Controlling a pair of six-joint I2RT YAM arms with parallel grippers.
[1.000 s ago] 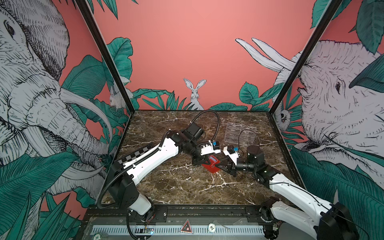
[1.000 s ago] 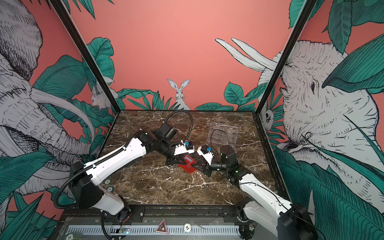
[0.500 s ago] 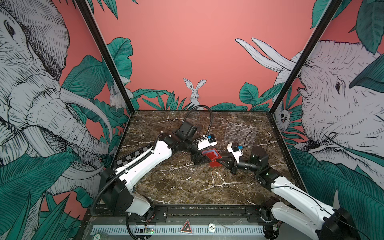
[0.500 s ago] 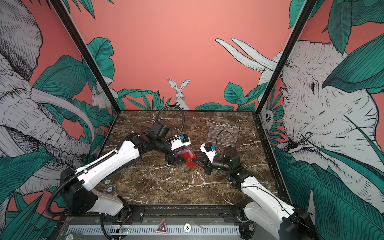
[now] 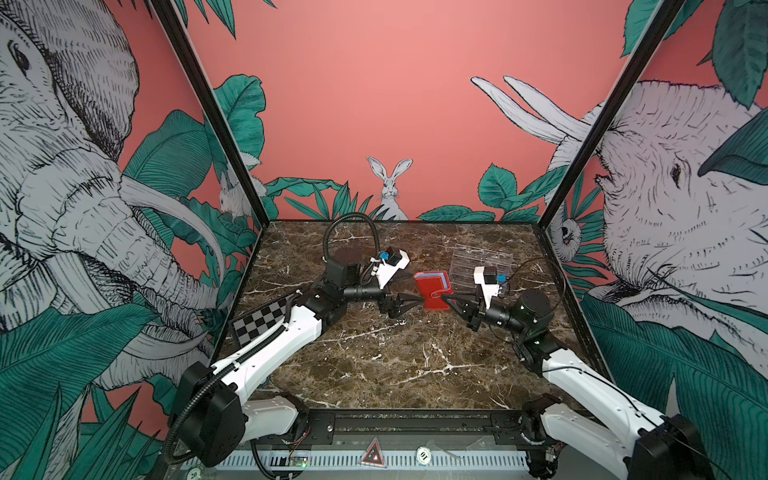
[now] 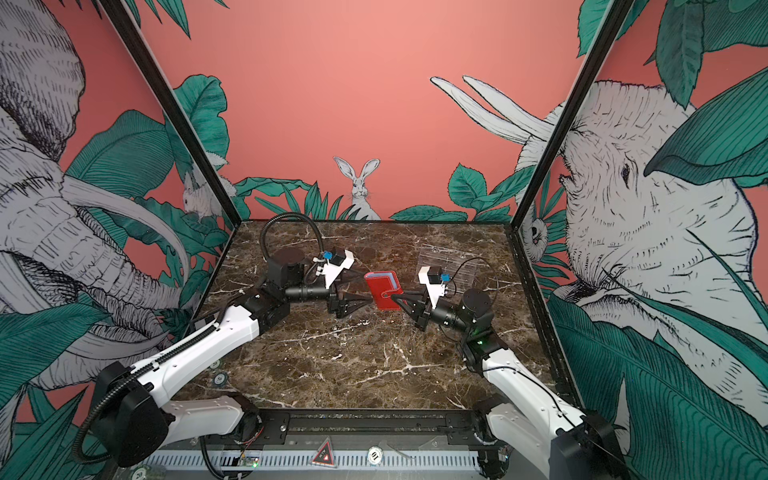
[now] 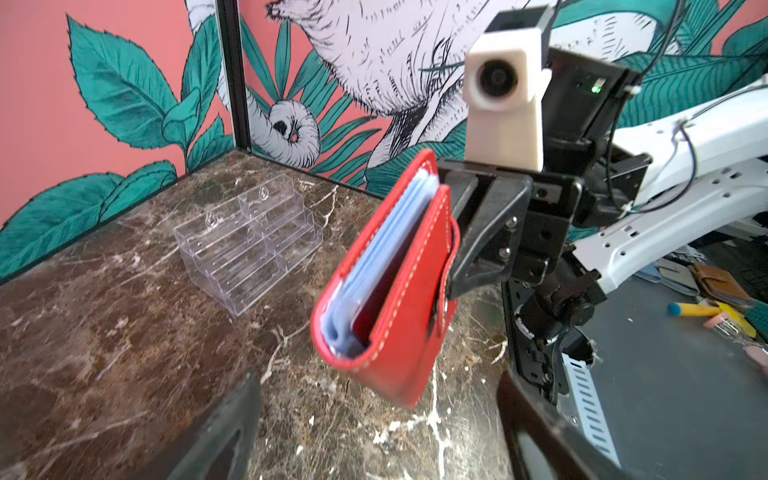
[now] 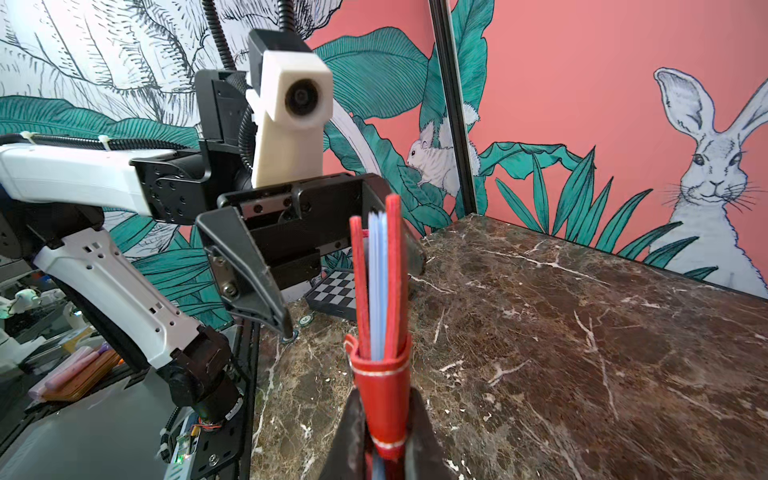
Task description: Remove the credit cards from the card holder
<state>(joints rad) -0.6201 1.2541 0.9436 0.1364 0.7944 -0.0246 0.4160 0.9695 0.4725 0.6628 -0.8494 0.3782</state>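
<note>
The red card holder (image 5: 432,293) (image 6: 384,291) hangs closed above the marble table, one long edge up. My right gripper (image 5: 446,298) (image 6: 397,298) (image 8: 384,419) is shut on its snap-tab edge (image 7: 446,266). Pale blue edges of the credit cards (image 7: 386,249) (image 8: 377,282) show between the red covers; I cannot tell the cards apart. My left gripper (image 5: 411,301) (image 6: 361,302) (image 7: 376,399) stands open just left of the holder, not touching it, with nothing between its fingers.
A clear acrylic tiered stand (image 5: 484,266) (image 7: 249,245) sits on the table behind the right gripper. A black-and-white chequered board (image 5: 259,324) (image 8: 332,291) leans at the table's left edge. Black frame posts stand at the back corners. Bare marble (image 5: 374,365) lies in front.
My left gripper has opened, let go of the card holder and risen. The right gripper still holds it, now a little farther back and right.
</note>
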